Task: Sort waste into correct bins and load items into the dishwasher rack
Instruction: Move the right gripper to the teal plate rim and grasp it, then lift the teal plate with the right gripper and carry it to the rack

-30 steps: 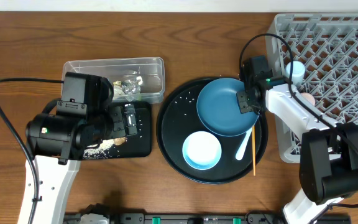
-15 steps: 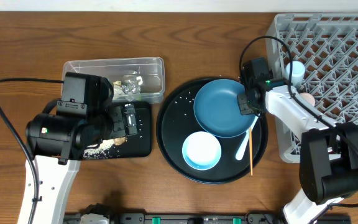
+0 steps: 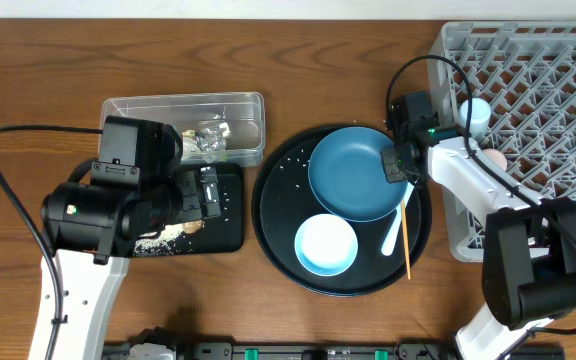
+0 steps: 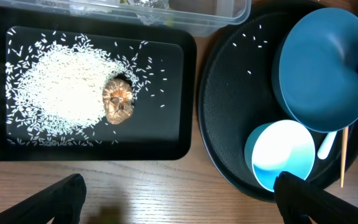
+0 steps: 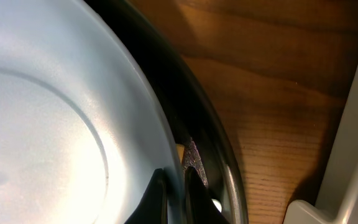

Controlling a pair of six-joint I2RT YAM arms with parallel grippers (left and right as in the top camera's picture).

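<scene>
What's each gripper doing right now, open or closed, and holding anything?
Left gripper: open, holding nothing.
Right gripper: closed on the rim of the dark blue bowl.

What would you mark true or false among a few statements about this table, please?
The right tool is shut on the rim of the dark blue bowl. True.
The light blue bowl sits in the grey rack. False: the bowl sits on the round black tray.
The brown lump lies among rice in the shallow black tray. True.
The left tool is shut. False: the left tool is open.
Crumpled wrappers lie in the clear tub. True.
</scene>
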